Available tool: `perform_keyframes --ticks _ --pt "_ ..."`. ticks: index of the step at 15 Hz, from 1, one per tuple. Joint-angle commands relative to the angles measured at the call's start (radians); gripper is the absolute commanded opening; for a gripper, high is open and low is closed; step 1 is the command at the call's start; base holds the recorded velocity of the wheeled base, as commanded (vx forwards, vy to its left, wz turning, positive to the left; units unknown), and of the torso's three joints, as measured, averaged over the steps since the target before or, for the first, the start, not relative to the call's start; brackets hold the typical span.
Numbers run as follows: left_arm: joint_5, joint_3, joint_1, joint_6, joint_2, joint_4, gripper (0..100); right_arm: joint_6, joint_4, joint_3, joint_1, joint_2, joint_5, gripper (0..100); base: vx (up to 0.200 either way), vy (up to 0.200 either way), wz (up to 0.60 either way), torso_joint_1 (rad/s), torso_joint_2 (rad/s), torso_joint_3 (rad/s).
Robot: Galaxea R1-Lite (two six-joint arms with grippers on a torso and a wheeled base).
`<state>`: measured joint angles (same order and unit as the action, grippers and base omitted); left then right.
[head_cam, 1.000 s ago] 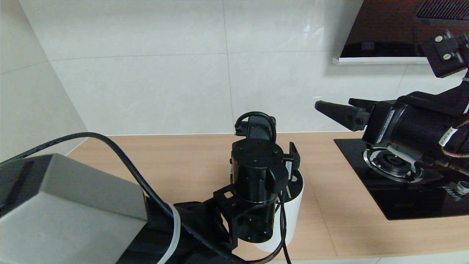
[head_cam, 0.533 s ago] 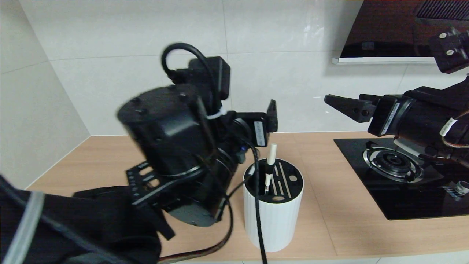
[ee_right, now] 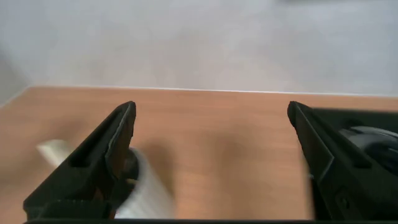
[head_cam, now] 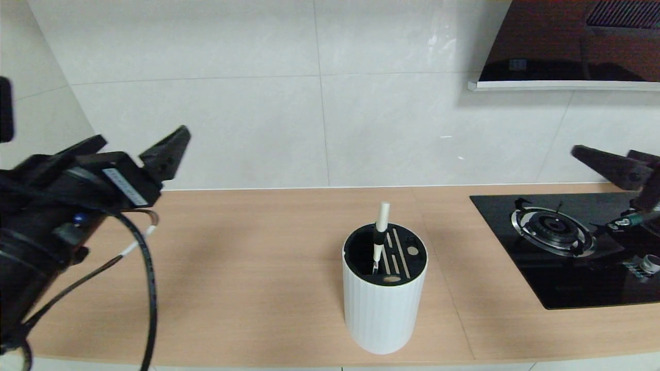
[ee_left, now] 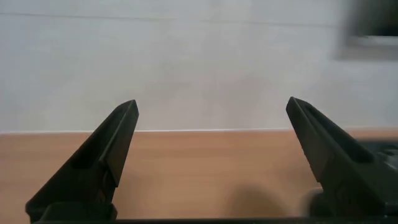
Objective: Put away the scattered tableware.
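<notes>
- Left end effector (head_cam: 142, 136): fingers spread wide, nothing between them. It hangs above the left end of the desk (head_cam: 247, 247), fingertips aimed at the back wall and a little toward the centre.
- Right end effector (head_cam: 602, 152): also spread wide and carrying nothing, above the stove (head_cam: 567, 283) at the desk's right end, fingertips pointing left.
- White-handled utensil (head_cam: 380, 232) stands in a slot of the white holder (head_cam: 384, 309), handle up. Its long axis is close to vertical, with a slight lean.
- Holder sits at the desk's front centre, between the two arms and well apart from both, and lower than either. It lies to the right of the left end effector and to the left of the right one.
- Judgement: neither arm is clearly nearer, and either would need to come inward and down.
</notes>
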<state>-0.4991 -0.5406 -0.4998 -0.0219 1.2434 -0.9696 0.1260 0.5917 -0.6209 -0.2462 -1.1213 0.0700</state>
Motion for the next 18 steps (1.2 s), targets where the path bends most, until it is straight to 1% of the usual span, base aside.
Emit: perform_keyframes --ticks 1,2,3,4,5,6,7,8,9,10,11,12,13,14,15,16,17,18 --pt "0.001 0.108 0.106 -0.001 -0.266 0.074 100 0.003 -0.01 0.135 0.134 0.293 -0.013 100 0.0 0.0 0.0 0.0 0.0 0.0" --pt "0.001 0.14 0.106 -0.003 -0.387 0.172 100 0.001 -0.027 0.168 0.153 0.394 -0.018 100 0.0 0.0 0.0 0.0 0.0 0.0" --pt "0.001 0.153 0.107 -0.003 -0.507 0.304 100 0.0 -0.079 0.176 0.159 0.486 -0.013 100 0.0 0.0 0.0 0.0 0.0 0.0" --pt "0.002 0.151 0.118 0.0 -0.611 0.428 100 -0.002 -0.156 0.173 0.159 0.574 -0.01 100 0.0 0.0 0.0 0.0 0.0 0.0" --pt "0.011 0.143 0.155 0.002 -0.756 0.603 100 -0.005 -0.299 0.15 0.159 0.695 -0.01 100 0.0 0.0 0.0 0.0 0.0 0.0" --pt "0.024 0.136 0.167 0.0 -0.806 0.658 100 -0.006 -0.355 0.138 0.159 0.736 -0.01 100 0.0 0.0 0.0 0.0 0.0 0.0" --pt "0.097 0.114 0.236 0.0 -0.943 0.804 100 -0.006 -0.552 0.089 0.159 0.854 -0.012 100 0.0 0.0 0.0 0.0 0.0 0.0" --pt "0.148 0.113 0.267 0.002 -1.016 0.862 100 -0.006 -0.662 0.059 0.159 0.91 -0.012 100 0.0 0.0 0.0 0.0 0.0 0.0" --pt "0.183 0.117 0.297 0.0 -1.087 0.911 100 -0.012 -0.747 0.044 0.159 0.959 -0.012 100 0.0 0.0 0.0 0.0 0.0 0.0" --pt "0.2 0.122 0.328 -0.001 -1.147 0.96 100 -0.046 -0.796 0.043 0.16 1.0 -0.01 100 0.0 0.0 0.0 0.0 0.0 0.0" --pt "0.174 0.128 0.359 0.011 -1.148 0.97 100 -0.088 -0.831 0.055 0.179 1.035 -0.003 100 0.0 0.0 0.0 0.0 0.0 0.0" --pt "0.123 0.13 0.376 0.053 -1.147 0.947 100 -0.103 -0.845 0.072 0.237 1.071 -0.001 100 0.0 0.0 0.0 0.0 0.0 0.0" --pt "0.083 0.128 0.392 0.099 -1.147 0.928 100 -0.103 -0.846 0.095 0.257 1.111 0.001 100 0.0 0.0 0.0 0.0 0.0 0.0" --pt "0.082 0.134 0.437 0.114 -1.156 0.93 100 -0.111 -0.84 0.13 0.252 1.12 0.016 100 0.0 0.0 0.0 0.0 0.0 0.0" --pt "0.096 0.157 0.477 0.102 -1.2 0.947 100 -0.104 -0.837 0.142 0.252 1.12 0.06 100 0.0 0.0 0.0 0.0 0.0 0.0" --pt "0.136 0.194 0.497 0.062 -1.243 0.977 100 -0.103 -0.839 0.158 0.252 1.12 0.097 100 0.0 0.0 0.0 0.0 0.0 0.0" --pt "0.134 0.245 0.498 0.045 -1.243 0.974 100 -0.103 -0.837 0.196 0.252 1.12 0.103 100 0.0 0.0 0.0 0.0 0.0 0.0" --pt "0.129 0.315 0.498 0.048 -1.243 0.948 100 -0.106 -0.836 0.253 0.252 1.12 0.105 100 0.0 0.0 0.0 0.0 0.0 0.0"
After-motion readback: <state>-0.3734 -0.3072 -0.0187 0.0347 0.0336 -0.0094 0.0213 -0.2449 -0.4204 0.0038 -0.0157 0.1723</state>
